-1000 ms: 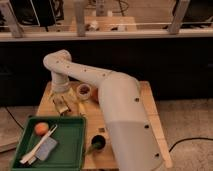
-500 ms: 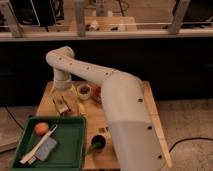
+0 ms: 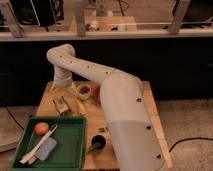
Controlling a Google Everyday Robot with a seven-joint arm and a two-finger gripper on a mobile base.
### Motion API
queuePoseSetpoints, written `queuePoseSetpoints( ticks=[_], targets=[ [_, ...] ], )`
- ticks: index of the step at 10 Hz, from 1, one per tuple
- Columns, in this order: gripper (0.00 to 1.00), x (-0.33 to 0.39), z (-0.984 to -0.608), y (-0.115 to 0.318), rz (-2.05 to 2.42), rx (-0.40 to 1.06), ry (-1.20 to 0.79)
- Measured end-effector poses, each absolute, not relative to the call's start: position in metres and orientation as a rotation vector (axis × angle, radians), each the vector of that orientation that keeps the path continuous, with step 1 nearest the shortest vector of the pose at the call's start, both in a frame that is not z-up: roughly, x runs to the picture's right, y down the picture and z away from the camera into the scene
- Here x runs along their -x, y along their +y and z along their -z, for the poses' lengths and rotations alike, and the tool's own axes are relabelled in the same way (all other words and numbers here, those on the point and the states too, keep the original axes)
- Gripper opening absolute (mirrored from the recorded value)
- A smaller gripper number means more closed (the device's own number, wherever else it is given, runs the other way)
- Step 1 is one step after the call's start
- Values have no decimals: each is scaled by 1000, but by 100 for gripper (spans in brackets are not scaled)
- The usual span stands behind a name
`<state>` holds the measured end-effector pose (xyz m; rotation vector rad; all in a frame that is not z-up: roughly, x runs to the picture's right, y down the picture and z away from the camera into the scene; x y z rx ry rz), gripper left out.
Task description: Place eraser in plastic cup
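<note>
A small pale translucent plastic cup (image 3: 85, 91) stands on the wooden table (image 3: 47, 97), just right of the arm's lower link. Something dark brownish shows inside the cup; it may be the eraser, but I cannot tell for certain. My gripper (image 3: 62, 94) hangs well above the table's left part, to the left of and a little nearer than the cup, apart from it. The big white arm sweeps in from the lower right and hides much of the table's right side.
A green tray (image 3: 70, 150) at the front left holds an orange ball (image 3: 41, 128), a white utensil (image 3: 37, 146) and a flat grey pad (image 3: 46, 149). A dark cup with a green item (image 3: 97, 143) stands beside it. An orange bowl's edge (image 3: 98, 93) peeks out behind the arm. A rail runs behind the table.
The arm's elbow has risen and shifted slightly to the right. The gripper stays well above the table's left part, left of the cup.
</note>
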<state>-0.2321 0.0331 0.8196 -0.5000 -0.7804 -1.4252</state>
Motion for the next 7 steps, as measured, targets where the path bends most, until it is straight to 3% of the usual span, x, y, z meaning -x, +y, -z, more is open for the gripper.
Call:
queuePoseSetpoints(
  ticks=[7],
  targets=[
    [80, 229, -822, 31, 1423, 494, -774]
  ],
)
